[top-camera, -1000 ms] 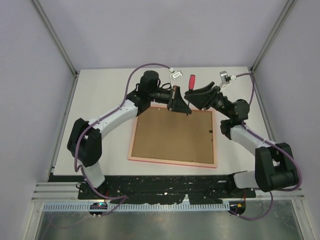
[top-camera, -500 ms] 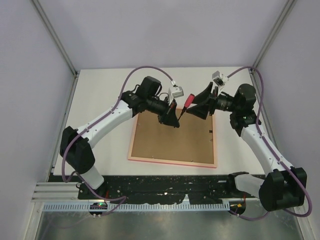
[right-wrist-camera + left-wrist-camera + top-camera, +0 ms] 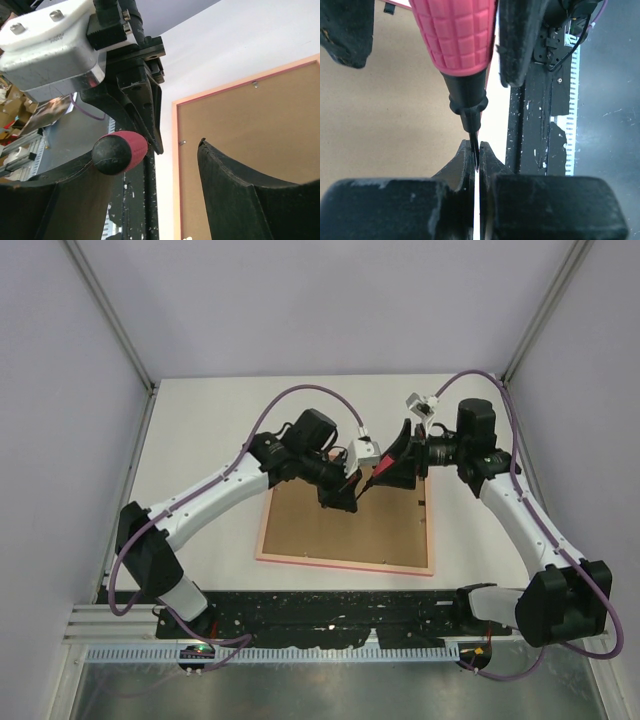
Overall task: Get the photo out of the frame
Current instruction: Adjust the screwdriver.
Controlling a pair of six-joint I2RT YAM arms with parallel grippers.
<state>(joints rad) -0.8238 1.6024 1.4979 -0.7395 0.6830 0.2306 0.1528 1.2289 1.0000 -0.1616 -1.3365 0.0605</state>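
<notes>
The frame [image 3: 340,562] lies face down near the front of the table, its pink rim [image 3: 175,165] around a brown backing board [image 3: 350,530]. The photo is hidden under that board. My left gripper [image 3: 351,497] hovers over the board's far part, shut on the thin black blade [image 3: 475,150] of a red-handled screwdriver [image 3: 366,479]. My right gripper [image 3: 392,468] stands open around the screwdriver's handle [image 3: 120,152]. The handle's butt rests against one finger [image 3: 50,210], while the other finger [image 3: 240,200] stays apart from it.
Small metal tabs [image 3: 182,143] sit along the backing board's edges, one at the right side [image 3: 421,505]. The black base rail [image 3: 330,605] runs along the near table edge. Grey walls close in left, right and behind.
Both grippers have come forward from the table's far part to over the board's far edge, carrying the screwdriver along. The right jaws have spread wider around the handle.
</notes>
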